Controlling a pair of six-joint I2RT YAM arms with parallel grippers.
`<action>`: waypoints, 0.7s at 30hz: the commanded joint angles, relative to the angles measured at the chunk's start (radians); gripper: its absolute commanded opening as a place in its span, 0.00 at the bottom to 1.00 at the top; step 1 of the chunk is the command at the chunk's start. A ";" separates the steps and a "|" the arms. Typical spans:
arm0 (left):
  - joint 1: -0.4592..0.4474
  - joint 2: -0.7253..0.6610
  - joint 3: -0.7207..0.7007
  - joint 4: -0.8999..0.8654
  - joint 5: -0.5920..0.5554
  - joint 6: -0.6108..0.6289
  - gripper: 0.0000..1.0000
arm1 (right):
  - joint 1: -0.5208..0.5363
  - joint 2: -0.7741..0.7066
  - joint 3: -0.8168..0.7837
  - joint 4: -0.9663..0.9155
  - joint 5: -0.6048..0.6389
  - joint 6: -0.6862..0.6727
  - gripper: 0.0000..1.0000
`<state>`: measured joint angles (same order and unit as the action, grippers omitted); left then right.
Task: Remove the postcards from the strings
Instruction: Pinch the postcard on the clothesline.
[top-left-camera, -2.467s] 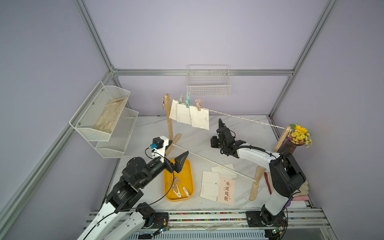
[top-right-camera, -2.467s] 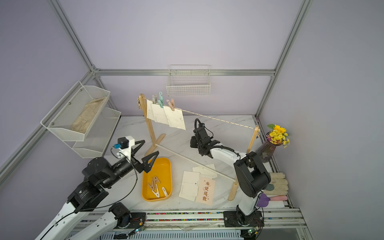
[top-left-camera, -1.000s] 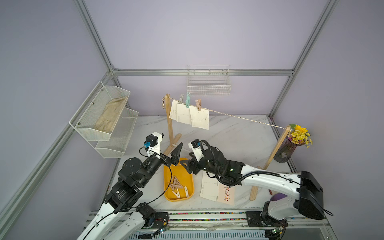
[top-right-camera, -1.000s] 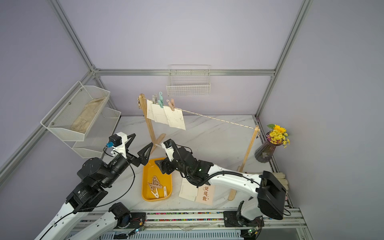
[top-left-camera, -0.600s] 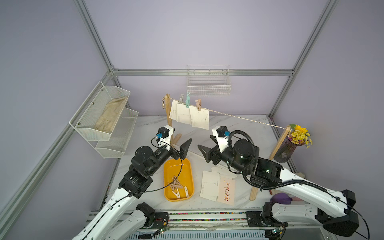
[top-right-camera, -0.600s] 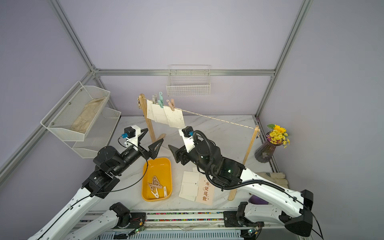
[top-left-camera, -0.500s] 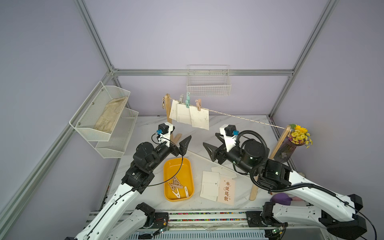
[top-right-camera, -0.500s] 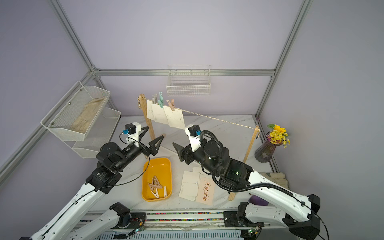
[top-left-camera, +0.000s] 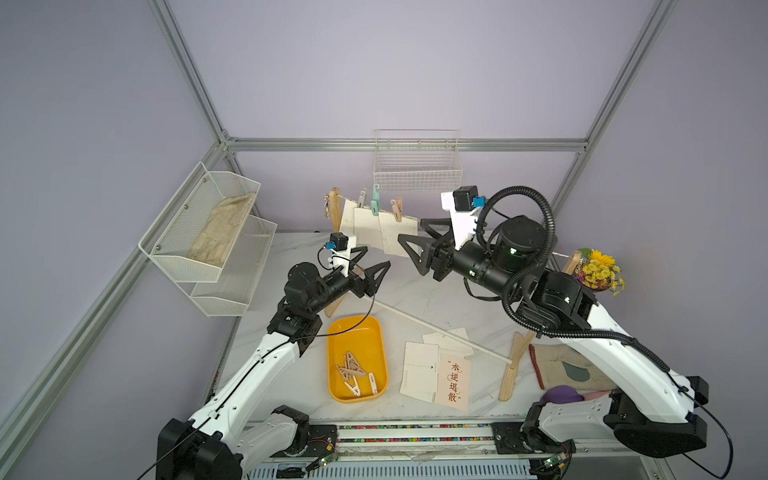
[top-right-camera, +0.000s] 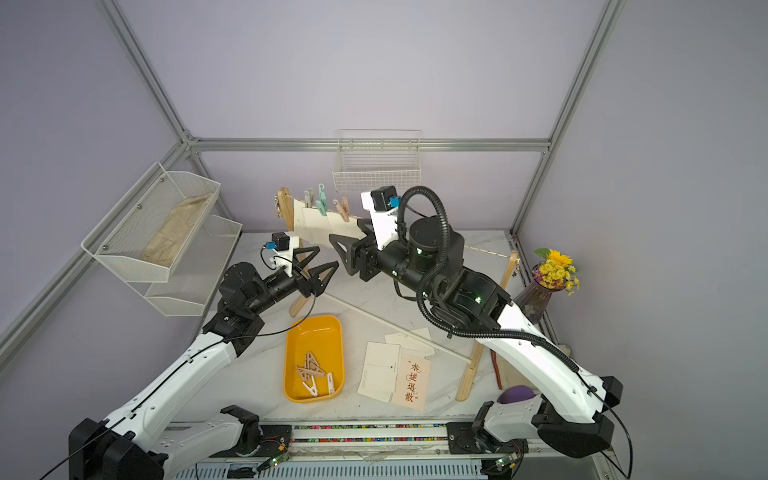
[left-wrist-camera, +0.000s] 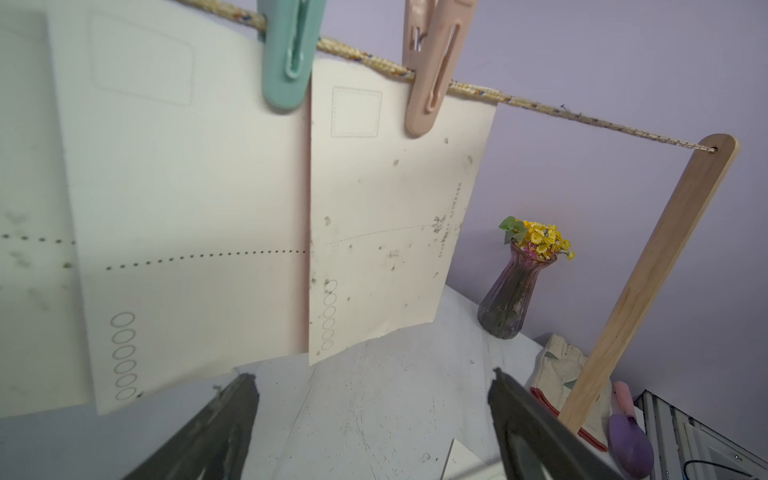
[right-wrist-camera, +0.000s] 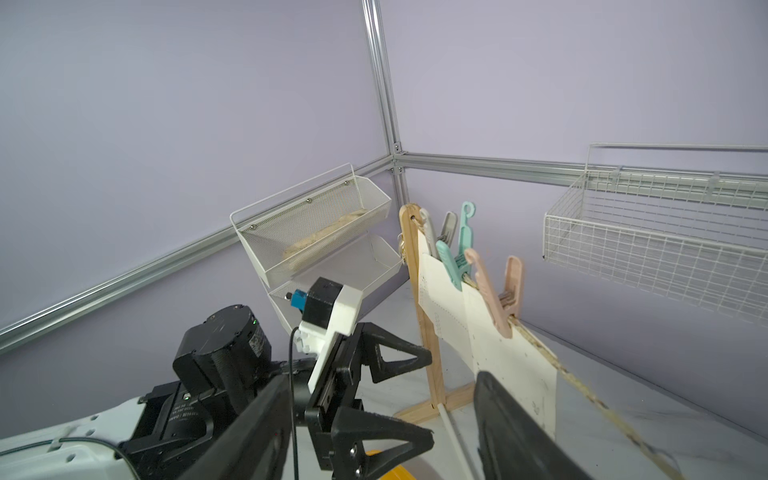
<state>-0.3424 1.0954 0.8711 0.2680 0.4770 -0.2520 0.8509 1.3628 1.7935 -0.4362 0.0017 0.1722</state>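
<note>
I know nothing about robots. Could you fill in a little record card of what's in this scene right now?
Line: thin pale twisted string tied between two light wooden posts
Hanging: cream rectangular postcards, clipped by a teal plastic peg, a pink plastic peg and others
Taken down: white cards and a cream card with Chinese characters, flat on the white marble table
Tray: yellow plastic tray holding loose pegs
Left gripper: open, empty, pointing at the hanging postcards
Right gripper: open, empty, near the postcard under the pink peg; contact unclear
</note>
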 joint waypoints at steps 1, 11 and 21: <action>0.014 0.021 0.105 0.083 0.075 -0.003 0.81 | -0.074 0.053 0.077 -0.063 -0.173 0.031 0.70; 0.041 0.134 0.179 0.128 0.117 0.000 0.77 | -0.172 0.117 0.136 -0.065 -0.315 -0.073 0.74; 0.068 0.257 0.313 0.045 0.260 0.017 0.89 | -0.199 0.124 0.142 -0.063 -0.351 -0.064 0.77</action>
<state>-0.2829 1.3300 1.0786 0.3241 0.6277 -0.2459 0.6601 1.4864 1.9083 -0.4919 -0.3214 0.1242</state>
